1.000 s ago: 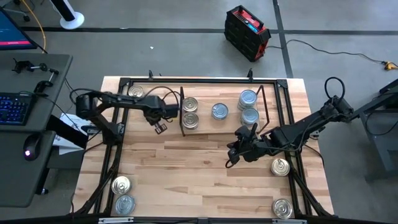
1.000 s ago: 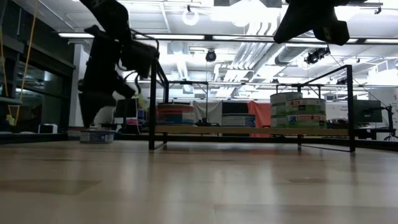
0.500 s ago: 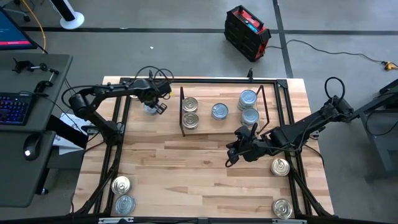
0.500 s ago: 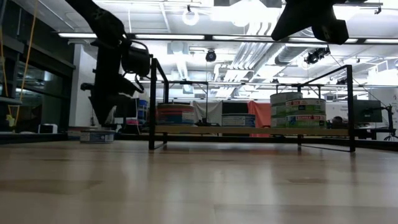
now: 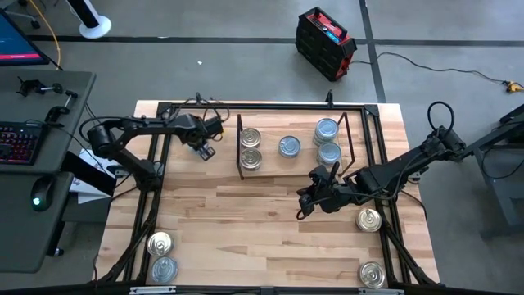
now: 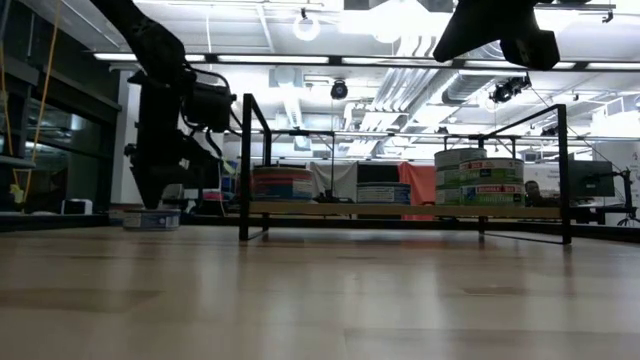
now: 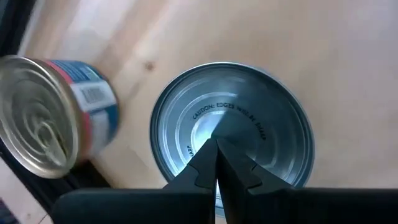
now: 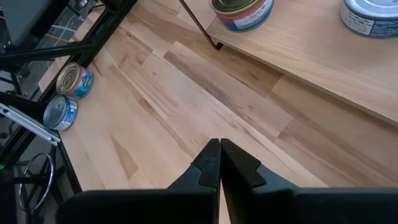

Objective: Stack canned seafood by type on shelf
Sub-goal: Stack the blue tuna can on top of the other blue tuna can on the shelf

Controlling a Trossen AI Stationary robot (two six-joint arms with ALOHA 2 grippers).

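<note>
Left hand (image 7: 216,163), fingers pressed together and holding nothing, above silver-lidded tin (image 7: 231,127) near tabletop's far-left corner: descending unopened risks shoving it aside.

Overhead view straight down, low view level across tabletop, both sharing the shelf (image 5: 295,160), wrist views close.

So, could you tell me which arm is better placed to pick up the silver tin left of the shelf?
The left. Its end effector hangs directly over that silver tin, fingers shut. The right end effector waits over bare table in front of the shelf, far from it.
</note>
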